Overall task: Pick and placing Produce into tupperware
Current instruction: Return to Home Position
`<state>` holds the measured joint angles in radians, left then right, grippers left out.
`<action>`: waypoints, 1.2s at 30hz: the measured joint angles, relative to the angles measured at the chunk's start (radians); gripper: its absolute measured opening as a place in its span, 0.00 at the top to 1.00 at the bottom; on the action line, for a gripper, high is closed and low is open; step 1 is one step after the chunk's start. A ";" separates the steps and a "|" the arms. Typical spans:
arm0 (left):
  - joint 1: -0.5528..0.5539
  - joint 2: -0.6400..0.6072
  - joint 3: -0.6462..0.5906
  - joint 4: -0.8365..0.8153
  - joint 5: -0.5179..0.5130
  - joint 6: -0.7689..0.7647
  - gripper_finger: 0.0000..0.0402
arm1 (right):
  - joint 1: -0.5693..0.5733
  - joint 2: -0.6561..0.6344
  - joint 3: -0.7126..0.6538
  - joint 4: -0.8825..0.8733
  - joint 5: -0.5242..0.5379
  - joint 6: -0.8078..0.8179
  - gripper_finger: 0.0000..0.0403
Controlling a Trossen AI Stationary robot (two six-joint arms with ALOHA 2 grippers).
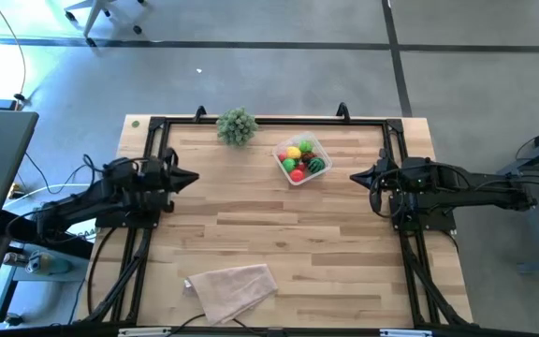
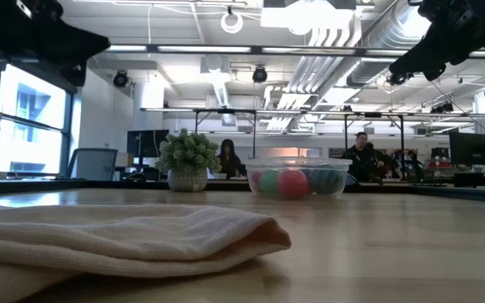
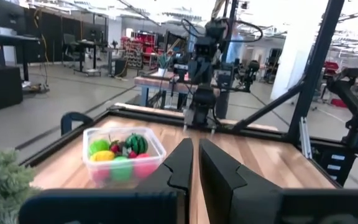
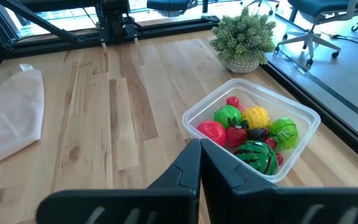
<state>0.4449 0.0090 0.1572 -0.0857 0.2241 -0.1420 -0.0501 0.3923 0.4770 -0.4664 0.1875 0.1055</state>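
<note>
Produce (image 1: 302,159) lies heaped in the tupperware (image 1: 280,156), upper centre of the high view, just right of the plant ball (image 1: 237,125). Left gripper (image 1: 193,178) hangs mid-left and right gripper (image 1: 354,177) mid-right, each with fingers pressed together on nothing. Beige cloth (image 1: 234,288) lies lower centre.

Wood table (image 1: 279,229), w/ clear tupperware (image 4: 302,144), plant ball (image 1: 237,125), beige cloth (image 1: 234,288)
</note>
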 joint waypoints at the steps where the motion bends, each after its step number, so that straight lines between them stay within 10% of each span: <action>1: 0.000 0.000 -0.014 0.013 0.000 -0.001 0.96 | 0.000 0.000 0.000 0.000 0.000 0.000 1.00; 36: 0.000 0.000 -0.075 -0.118 -0.038 -0.020 0.96 | 0.000 0.000 0.000 0.000 0.001 0.000 1.00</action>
<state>0.4450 0.0086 0.0822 -0.2039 0.1863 -0.1624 -0.0502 0.3923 0.4770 -0.4667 0.1883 0.1058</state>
